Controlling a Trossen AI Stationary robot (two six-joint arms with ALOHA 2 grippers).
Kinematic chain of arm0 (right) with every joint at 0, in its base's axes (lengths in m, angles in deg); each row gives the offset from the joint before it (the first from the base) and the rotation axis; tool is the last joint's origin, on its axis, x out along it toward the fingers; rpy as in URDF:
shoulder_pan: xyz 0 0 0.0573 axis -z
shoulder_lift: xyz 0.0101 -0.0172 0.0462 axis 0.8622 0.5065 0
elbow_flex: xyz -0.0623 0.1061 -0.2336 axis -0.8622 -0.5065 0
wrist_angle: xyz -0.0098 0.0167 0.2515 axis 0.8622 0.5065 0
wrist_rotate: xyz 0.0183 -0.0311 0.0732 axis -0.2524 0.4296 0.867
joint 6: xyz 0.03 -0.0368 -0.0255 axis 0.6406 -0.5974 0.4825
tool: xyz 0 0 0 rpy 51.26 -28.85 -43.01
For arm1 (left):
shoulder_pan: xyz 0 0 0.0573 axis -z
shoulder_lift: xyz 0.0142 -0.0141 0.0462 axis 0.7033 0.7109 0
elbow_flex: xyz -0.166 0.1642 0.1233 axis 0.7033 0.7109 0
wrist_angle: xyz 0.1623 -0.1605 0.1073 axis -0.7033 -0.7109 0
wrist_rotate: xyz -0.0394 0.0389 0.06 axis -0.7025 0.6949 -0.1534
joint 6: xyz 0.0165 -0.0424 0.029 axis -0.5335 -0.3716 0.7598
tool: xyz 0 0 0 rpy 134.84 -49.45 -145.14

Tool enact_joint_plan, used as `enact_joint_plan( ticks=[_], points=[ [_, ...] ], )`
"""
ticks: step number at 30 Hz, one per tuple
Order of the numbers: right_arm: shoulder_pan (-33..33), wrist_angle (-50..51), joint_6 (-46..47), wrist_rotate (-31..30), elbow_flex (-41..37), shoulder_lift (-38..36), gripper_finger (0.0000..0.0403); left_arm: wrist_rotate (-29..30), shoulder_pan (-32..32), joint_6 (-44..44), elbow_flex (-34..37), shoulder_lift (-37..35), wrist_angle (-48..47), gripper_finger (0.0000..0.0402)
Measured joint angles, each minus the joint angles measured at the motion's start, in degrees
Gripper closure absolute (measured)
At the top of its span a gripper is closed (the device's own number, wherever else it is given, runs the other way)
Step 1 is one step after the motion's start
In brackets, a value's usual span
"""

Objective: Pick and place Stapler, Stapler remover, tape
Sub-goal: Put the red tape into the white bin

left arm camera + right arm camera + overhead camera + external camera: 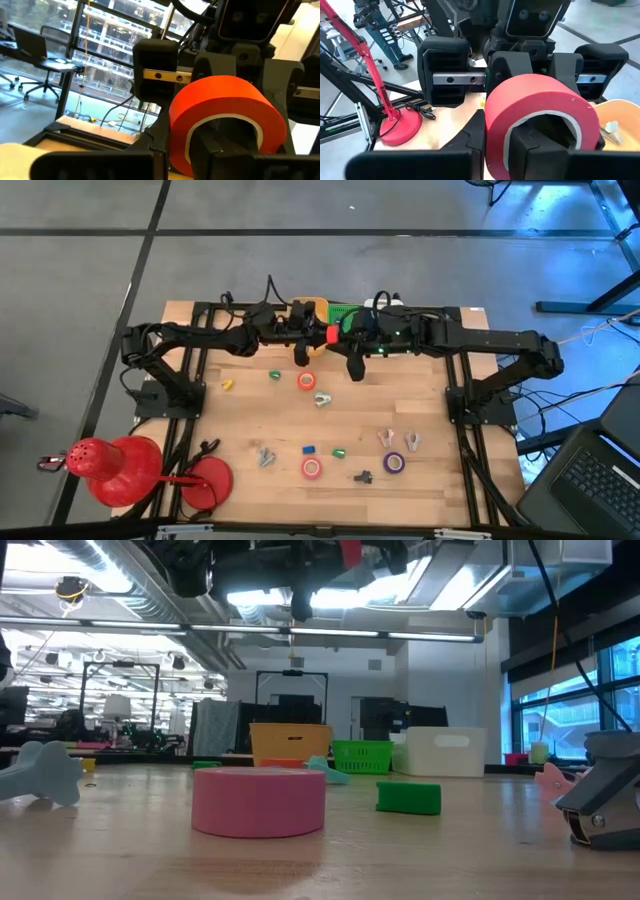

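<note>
A red tape roll (330,335) with a pale core hangs in the air over the far middle of the table, between my two grippers. My left gripper (314,340) reaches it from the left and my right gripper (346,342) from the right; both are shut on it. In the low view only its red edge (350,550) shows, high above the table. Other rolls lie flat on the wood: red (306,380), red (312,468) and purple. Small grey and pink staple removers (322,400) (385,438) lie among them. My left gripper (182,150) has the roll's ring wall (177,122) between one finger inside the hole (215,142) and one outside (150,147). It comes in level from the table's left, and the roll is lifted clear. My right gripper (502,150) holds the opposite face the same way. One finger (540,145) sits in the hole, the other (470,142) is outside the wall (495,125). It comes in level from the table's right.
A yellow bin (310,310), a green basket (342,313) and a white box (395,305) stand along the far edge behind the grippers. A red desk lamp (110,465) with a round base (205,480) occupies the near left corner. Small blue, green and yellow pieces are scattered mid-table.
</note>
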Motion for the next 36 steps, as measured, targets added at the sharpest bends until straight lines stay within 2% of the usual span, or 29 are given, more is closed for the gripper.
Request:
enact_joint_plan(
  ticks=[5,7,10,16,19,21,25,32,36],
  points=[
    [0.06,0.77,-0.61,-0.18,0.83,0.02,0.0364,0.61,-0.03,-0.89,-0.09,0.0,0.24,0.0364],
    [0.11,1.97,-1.16,-0.84,1.27,0.02,0.0364,1.45,-0.03,-1.31,-0.06,-0.01,0.13,0.0336],
    [0.19,5.43,-1.6,-5.09,2.79,-0.28,0.0364,2.16,-0.28,-1.31,0.04,-0.04,-0.08,0.0276],
    [0.7,25.97,-1.97,-16.19,9.22,-0.22,0.0364,2.48,-0.12,-1.31,0.1,-0.15,-1.02,0.0175],
    [2.94,38.04,-1.14,-20.67,11.54,-0.28,0.0364,2.82,-0.15,-0.3,0.09,-0.09,-1.74,0.0151],
    [5.33,44.68,-0.5,-20.84,11.93,-0.43,0.0364,3.04,-0.2,1.03,0.09,-0.09,-1.44,0.0146],
    [13.35,49.65,-4.13,-14.31,10.36,-1.01,0.0364,3.99,-0.12,1.51,0.09,-0.09,-1.51,0.0147],
    [30.5,43.78,-13.41,7.46,3.98,-0.54,0.0364,4.24,-0.13,1.48,0.09,-0.09,-1.53,0.0148],
    [36.32,43.15,-15.05,11.03,2.11,2.34,0.0364,4.32,-0.13,0.57,0.09,-0.09,-1.42,0.0148]
  ],
)
